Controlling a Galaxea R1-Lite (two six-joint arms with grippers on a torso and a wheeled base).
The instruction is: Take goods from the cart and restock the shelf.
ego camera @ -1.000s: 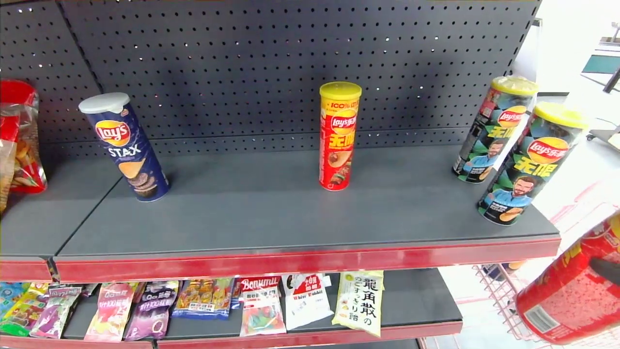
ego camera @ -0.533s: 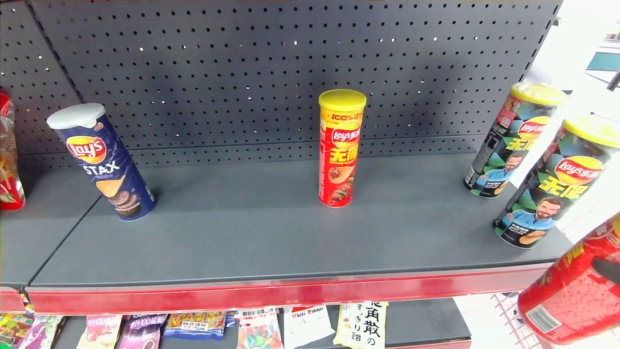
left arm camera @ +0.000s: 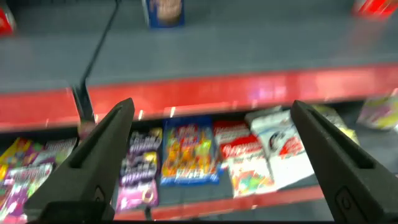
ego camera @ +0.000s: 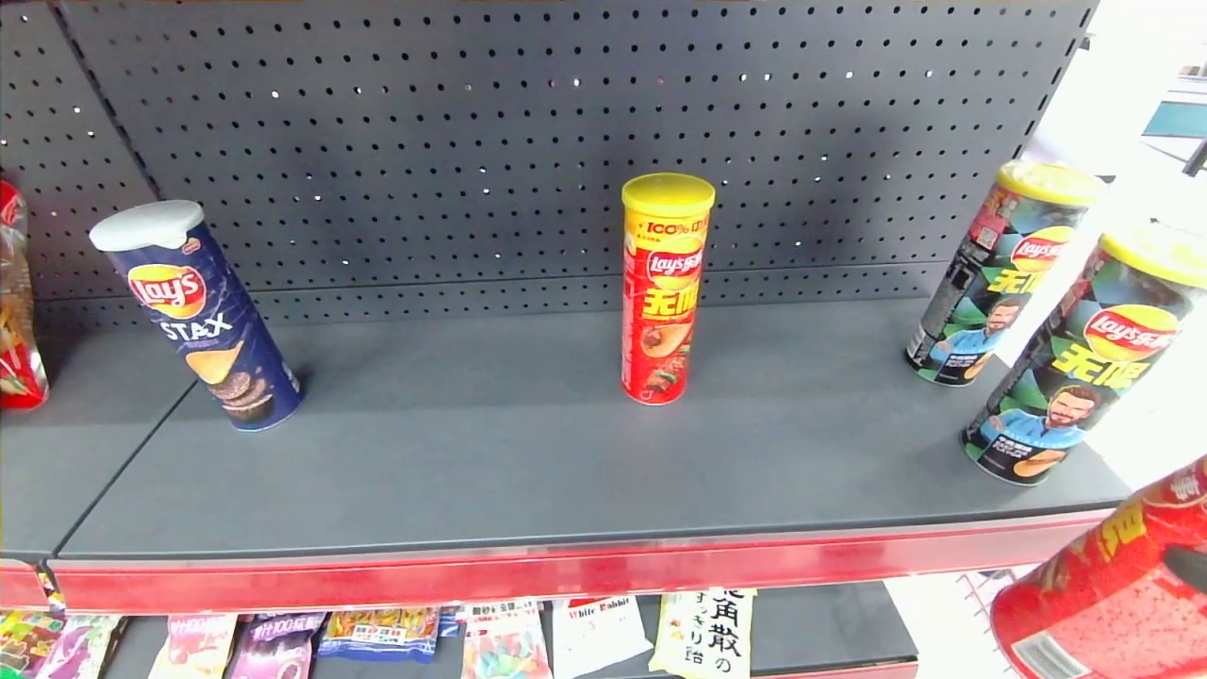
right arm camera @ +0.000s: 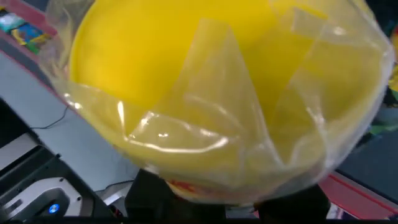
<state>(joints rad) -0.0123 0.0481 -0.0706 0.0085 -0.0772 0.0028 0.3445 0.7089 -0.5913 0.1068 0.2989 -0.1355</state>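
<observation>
Red w/ a yellow lid, the centre can [ego camera: 662, 292] stands upright on the grey shelf [ego camera: 528, 453], toward the pegboard back [ego camera: 566, 113]. Well to its left stands a blue can [ego camera: 203, 321] w/ a white lid. Well to its right are two green-and-black cans w/ yellow lids, one [ego camera: 990, 273] farther back, the other [ego camera: 1075, 358] nearer the red front edge. They are close together, but can't tell if they touch.

Below and far right of the centre can, off the shelf past its front edge, is the held red can [ego camera: 1103, 594], tilted. The right gripper [right arm camera: 224, 200] has it: fingers [ego camera: 1188, 566] closed on its side. Its yellow lid [right arm camera: 205, 81] sits under loose clear wrap.

The left gripper [left arm camera: 211, 112] is below and left of the centre can, facing the shelf's red edge. Its fingers are spread wide w/ nothing btw them. Snack pkts [left arm camera: 186, 152] lie on the lower shelf beyond it.
</observation>
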